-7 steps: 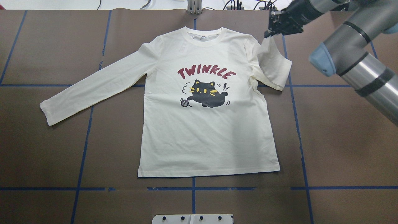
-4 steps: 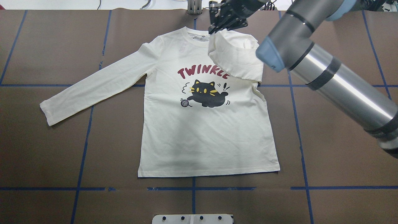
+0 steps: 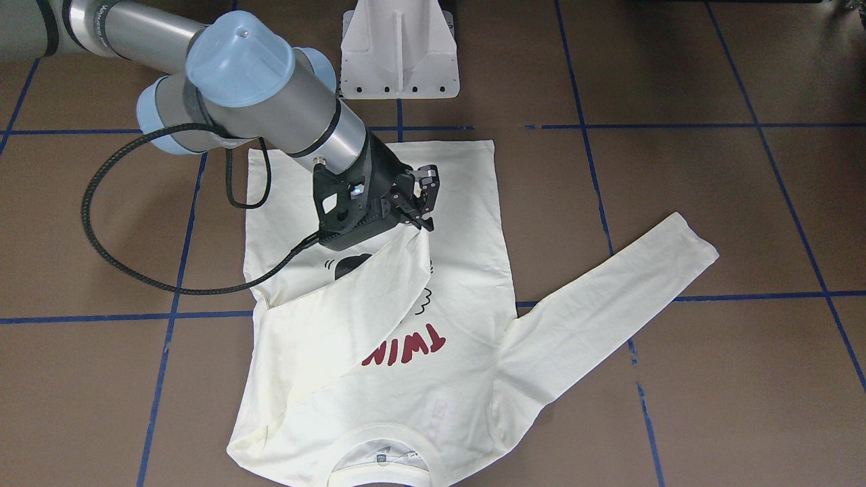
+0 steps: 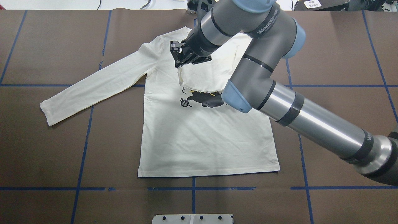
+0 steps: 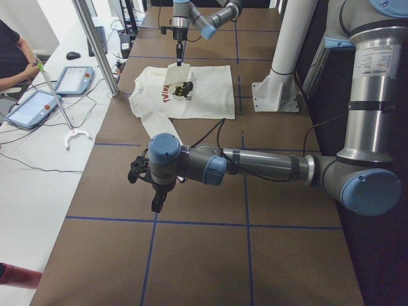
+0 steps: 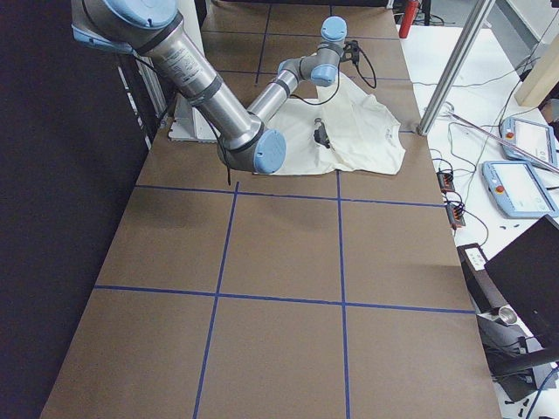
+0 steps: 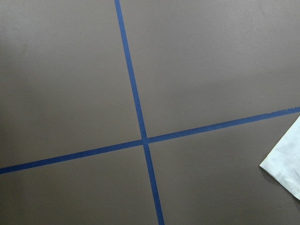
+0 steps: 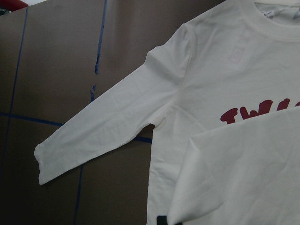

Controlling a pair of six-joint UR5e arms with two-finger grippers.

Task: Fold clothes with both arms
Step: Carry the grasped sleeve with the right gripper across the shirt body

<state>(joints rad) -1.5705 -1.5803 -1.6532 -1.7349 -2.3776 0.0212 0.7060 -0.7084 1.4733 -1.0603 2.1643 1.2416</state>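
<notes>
Since the earlier overhead shot the right gripper [image 4: 178, 63] has swung from above the collar's edge to a spot over the chest, toward the robot's left. It has dragged the sleeve [image 4: 202, 76] further across the shirt [image 4: 202, 140]. From above, the red lettering that partly showed then is now covered, and only the lower half of the cat [image 4: 206, 100] shows below the sleeve's edge.

The gripper is clamped on the sleeve's cuff — in the front view the cloth hangs from it in a raised diagonal fold, with "TWIN" readable beneath. The right arm [image 4: 311, 121] reaches in over the shirt's side nearest it.

The shirt lies flat, print up, on the brown table [image 4: 46, 149], its collar on the far side from the robot and its hem toward the pedestal [image 3: 399, 47]. The other sleeve [image 4: 93, 84] lies spread flat on the table to the robot's left, angled away from the body.

The left arm [image 5: 255, 162] is stretched low over bare table, apart from the shirt, with the left gripper [image 5: 156, 205] pointing down — whether its fingers are parted or closed cannot be told. Its wrist camera sees two crossing strips of blue tape [image 7: 143, 140] and a cream cloth corner [image 7: 286, 161] at the right edge.
</notes>
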